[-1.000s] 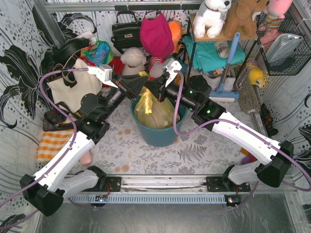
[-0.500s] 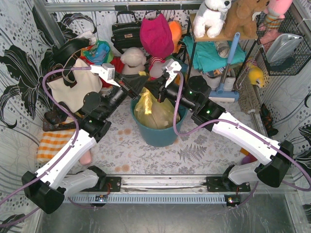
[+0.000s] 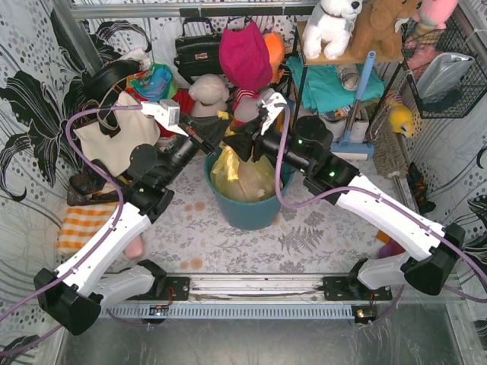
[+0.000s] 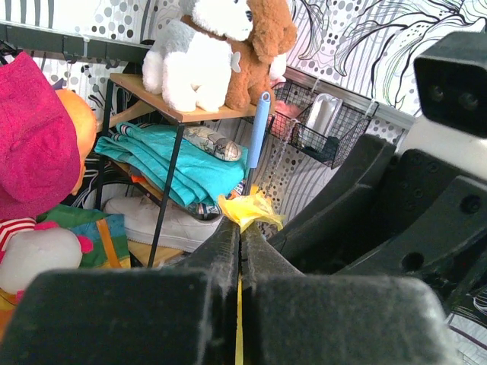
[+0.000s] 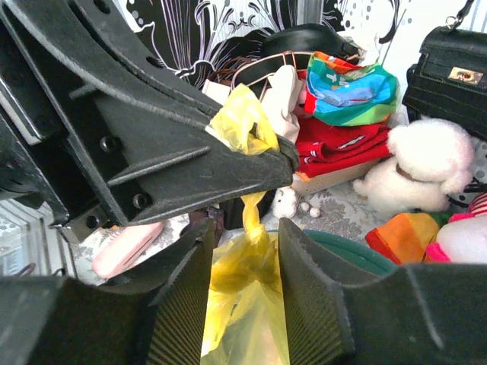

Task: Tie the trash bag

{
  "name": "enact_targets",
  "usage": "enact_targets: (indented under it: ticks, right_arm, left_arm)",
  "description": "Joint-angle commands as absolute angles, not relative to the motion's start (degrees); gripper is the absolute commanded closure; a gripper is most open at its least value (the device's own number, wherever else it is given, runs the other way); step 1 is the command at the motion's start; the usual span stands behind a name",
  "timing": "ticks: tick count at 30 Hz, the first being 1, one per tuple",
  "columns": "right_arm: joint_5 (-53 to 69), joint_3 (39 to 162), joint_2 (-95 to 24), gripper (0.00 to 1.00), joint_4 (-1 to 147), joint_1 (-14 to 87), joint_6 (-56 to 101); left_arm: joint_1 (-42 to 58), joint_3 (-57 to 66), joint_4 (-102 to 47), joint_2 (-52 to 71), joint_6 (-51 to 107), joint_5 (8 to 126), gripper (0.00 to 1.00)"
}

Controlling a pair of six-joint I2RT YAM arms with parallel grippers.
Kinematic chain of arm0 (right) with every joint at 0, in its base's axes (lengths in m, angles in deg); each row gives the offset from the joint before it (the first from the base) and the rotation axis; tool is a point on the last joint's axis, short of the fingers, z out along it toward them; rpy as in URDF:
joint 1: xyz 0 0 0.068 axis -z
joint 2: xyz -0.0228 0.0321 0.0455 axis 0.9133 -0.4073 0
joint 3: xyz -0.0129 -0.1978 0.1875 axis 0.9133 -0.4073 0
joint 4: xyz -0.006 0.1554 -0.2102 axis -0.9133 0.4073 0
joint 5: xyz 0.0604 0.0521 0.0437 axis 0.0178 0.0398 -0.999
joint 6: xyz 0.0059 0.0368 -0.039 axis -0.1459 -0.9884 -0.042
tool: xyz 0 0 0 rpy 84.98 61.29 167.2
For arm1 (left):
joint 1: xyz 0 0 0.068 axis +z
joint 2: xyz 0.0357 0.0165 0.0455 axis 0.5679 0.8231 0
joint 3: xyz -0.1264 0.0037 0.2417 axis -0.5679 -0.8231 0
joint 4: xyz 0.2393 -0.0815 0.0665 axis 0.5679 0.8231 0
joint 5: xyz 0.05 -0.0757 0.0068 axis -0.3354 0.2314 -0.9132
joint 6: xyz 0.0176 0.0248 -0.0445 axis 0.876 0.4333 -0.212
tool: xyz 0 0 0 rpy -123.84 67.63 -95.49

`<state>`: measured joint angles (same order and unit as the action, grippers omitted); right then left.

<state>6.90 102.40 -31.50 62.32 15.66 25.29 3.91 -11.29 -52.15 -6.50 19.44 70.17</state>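
Note:
The yellow trash bag sits in the teal round bin, with pale paper showing through it. My left gripper is shut on one twisted handle strip above the bin's back rim. In the left wrist view a yellow tuft of that strip sticks out past the pinched fingertips of the left gripper. My right gripper is open just below the left gripper. The strip and the gathered bag top hang between its fingers without being squeezed. In the top view the right gripper meets the left one over the bag.
A cream tote and a black handbag stand behind the left arm. A pink hat and plush toys crowd the back. A shelf with teal cloth, a wire basket and an orange checked cloth flank the bin.
The left gripper has closed on the yellow strip. The right gripper has opened and let go of the bag, shifting slightly right, away from the left gripper.

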Motion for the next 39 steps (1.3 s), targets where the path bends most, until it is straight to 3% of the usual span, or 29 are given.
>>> enact_targets:
  ticks: [1,9,13,17,21,29,34,39]
  right_arm:
    - [10.4,108.5,-27.6,0.58,73.2,15.3,17.8]
    - [11.9,112.8,-27.7,0.53,90.8,15.3,1.3]
    - [10.2,109.4,-27.3,0.53,91.0,15.3,-5.8]
    - [6.9,106.1,-27.4,0.43,87.6,15.3,-9.0]
    - [5.6,103.7,-27.7,0.51,84.6,15.2,-9.9]
    - [0.5,102.4,-29.6,0.55,79.5,15.2,-11.2]
    - [0.4,102.1,-29.6,0.67,79.2,15.2,-11.6]
    - [0.7,101.2,-29.3,0.64,79.8,15.2,-11.8]
  left_arm:
    - [4.2,-9.4,-55.5,-7.5,20.8,69.5,1.00]
    - [4.2,-9.4,-55.2,-7.6,20.5,69.4,1.00]
    - [4.2,-9.5,-54.3,-7.6,20.2,68.9,1.00]
    - [4.3,-9.5,-54.4,-7.4,20.1,69.0,1.00]
    - [4.2,-9.6,-54.4,-7.5,20.0,69.1,1.00]
    - [4.2,-9.0,-54.2,-7.0,19.7,69.5,1.00]
    - [4.2,-9.3,-54.6,-6.9,19.4,69.5,1.00]
    - [4.3,-9.4,-54.6,-6.9,19.4,69.7,1.00]
